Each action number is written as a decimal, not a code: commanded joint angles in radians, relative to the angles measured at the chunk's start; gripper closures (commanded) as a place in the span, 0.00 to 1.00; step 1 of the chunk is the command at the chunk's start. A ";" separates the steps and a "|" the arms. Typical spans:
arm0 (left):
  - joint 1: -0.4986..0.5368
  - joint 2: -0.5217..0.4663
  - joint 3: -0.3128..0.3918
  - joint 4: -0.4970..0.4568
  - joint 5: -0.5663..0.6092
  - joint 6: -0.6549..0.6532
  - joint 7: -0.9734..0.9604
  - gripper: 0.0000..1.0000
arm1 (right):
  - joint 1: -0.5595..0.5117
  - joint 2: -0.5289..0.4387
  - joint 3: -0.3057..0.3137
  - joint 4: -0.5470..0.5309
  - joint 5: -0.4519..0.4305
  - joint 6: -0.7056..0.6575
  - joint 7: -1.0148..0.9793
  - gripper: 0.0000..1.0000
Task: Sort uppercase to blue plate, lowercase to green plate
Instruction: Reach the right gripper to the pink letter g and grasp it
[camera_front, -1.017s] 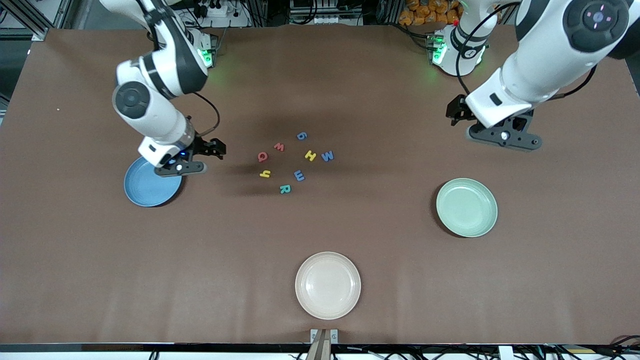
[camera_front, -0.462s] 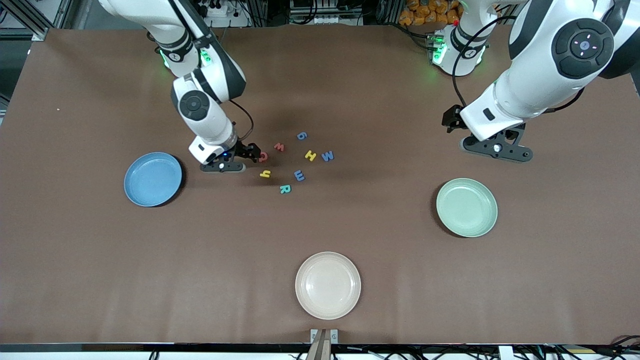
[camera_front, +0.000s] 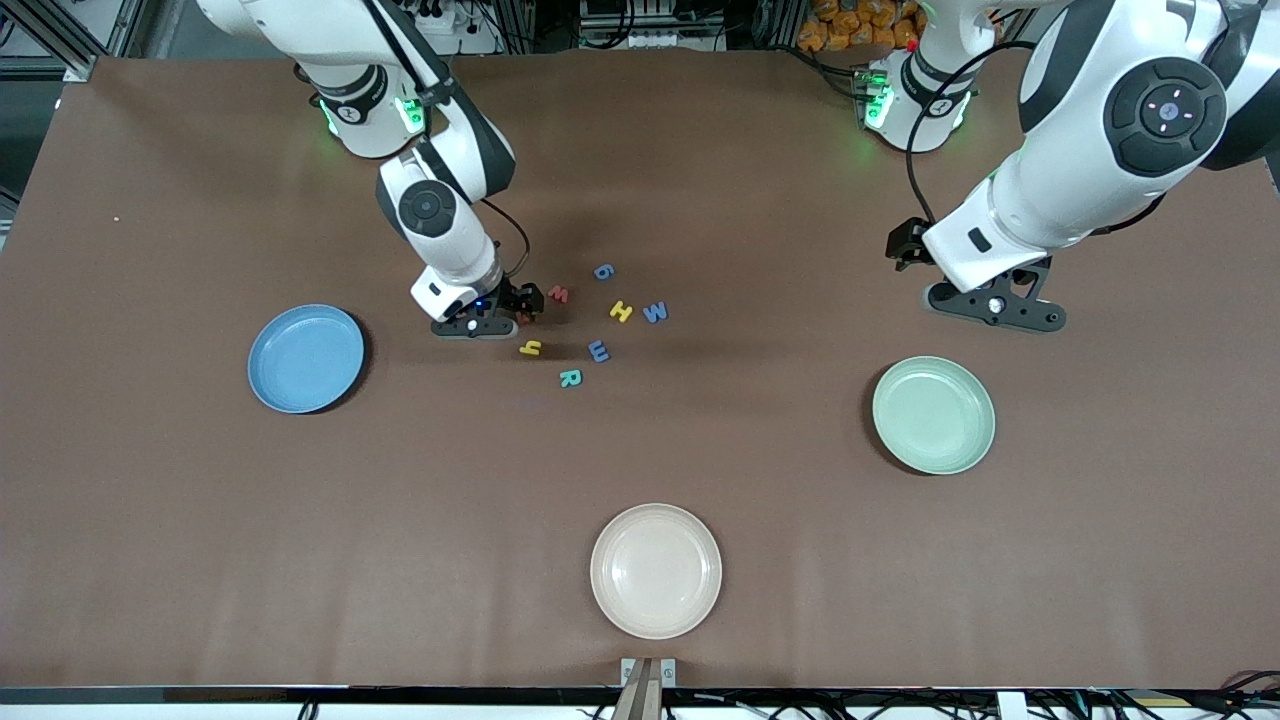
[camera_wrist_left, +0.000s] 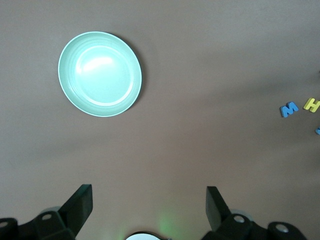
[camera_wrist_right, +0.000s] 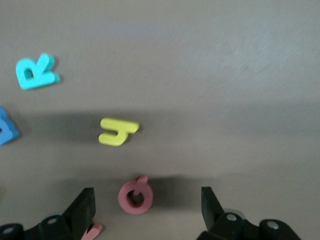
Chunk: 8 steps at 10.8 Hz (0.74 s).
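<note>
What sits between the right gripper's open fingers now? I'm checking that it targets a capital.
The red Q lies on the table between the open fingers of the right gripper, not yet gripped; the right wrist view shows it. The yellow y lies outside them.

The only readable characters are the foam letters themselves, lying on the brown table (camera_front: 700, 200): yellow H (camera_front: 621, 311), blue W (camera_front: 655, 312), teal R (camera_front: 570, 378), red Q (camera_wrist_right: 135, 195). Also yellow y (camera_front: 531, 348), red w (camera_front: 558, 294), blue g (camera_front: 603, 271), periwinkle E (camera_front: 598, 351).
</note>
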 joint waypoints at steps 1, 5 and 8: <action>0.003 0.006 -0.006 0.009 0.021 0.001 0.001 0.00 | 0.032 0.023 -0.009 -0.003 -0.001 0.026 0.041 0.10; 0.000 0.008 -0.006 0.010 0.021 0.001 0.001 0.00 | 0.035 0.061 -0.009 -0.005 -0.002 0.050 0.039 0.24; 0.001 0.008 -0.006 0.009 0.021 0.001 0.001 0.00 | 0.032 0.075 -0.009 0.001 -0.002 0.050 0.039 0.34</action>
